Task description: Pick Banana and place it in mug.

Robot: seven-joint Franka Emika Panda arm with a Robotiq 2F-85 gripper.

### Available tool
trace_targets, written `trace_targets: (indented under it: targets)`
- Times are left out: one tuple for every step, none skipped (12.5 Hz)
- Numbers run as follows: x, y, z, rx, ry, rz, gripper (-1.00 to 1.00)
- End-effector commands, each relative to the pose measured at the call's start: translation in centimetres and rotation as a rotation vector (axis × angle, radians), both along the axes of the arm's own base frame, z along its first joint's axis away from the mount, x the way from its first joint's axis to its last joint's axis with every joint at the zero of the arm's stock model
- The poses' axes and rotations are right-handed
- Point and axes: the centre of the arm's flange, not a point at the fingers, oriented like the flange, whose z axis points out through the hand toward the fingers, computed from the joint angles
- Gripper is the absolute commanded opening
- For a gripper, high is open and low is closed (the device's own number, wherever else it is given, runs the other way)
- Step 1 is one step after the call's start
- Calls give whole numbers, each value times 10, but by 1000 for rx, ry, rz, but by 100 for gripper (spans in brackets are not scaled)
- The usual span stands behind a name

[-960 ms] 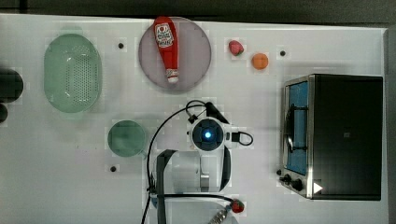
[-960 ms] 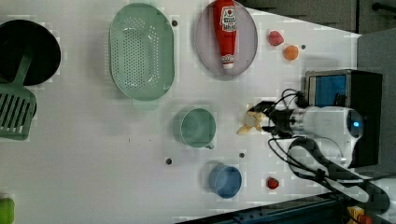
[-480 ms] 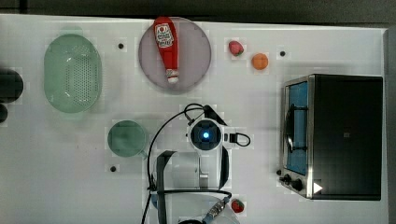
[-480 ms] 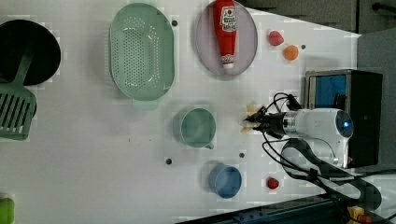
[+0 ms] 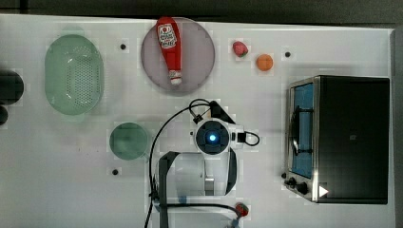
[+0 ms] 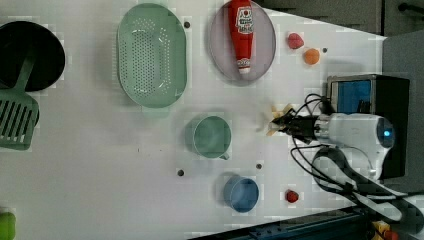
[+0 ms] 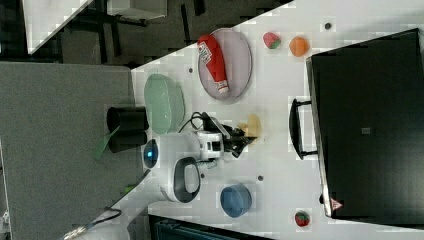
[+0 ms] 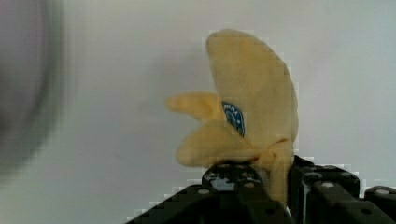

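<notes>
We see our gripper clenched on the banana, pinching it by its stem end so the peel flaps and body splay free beyond the fingers. In the left view the banana sits at the gripper's tip, at about three o'clock from the mug and apart from it. We judge the end grip suits dropping it into the mug's open mouth
</notes>
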Motion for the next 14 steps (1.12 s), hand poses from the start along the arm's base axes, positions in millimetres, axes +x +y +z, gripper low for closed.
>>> trace_targets:
  targets:
    - [16,4,114,1,-141,10,-53]
    - [12,6,142,0,-122,11,-53]
    - [4,7,166,-2,-74,12,-53]
    - [-2,9,192,-5,-35,14,-53]
    - [-6,14,222,-8,-8,21,-53]
    - [-11,24,250,-15,27,38,-53]
    - [-17,40,273,-25,76,65,-53]
    - [-22,63,292,-40,121,82,-53]
    - [-23,87,306,-52,134,85,-53]
    - [-23,111,316,-57,121,62,-53]
    - [-26,135,319,-39,113,31,-53]
    - [-33,167,313,8,134,-26,-53]
    - [-36,189,305,38,151,-62,-53]
    - [-36,205,297,42,149,-81,-53]
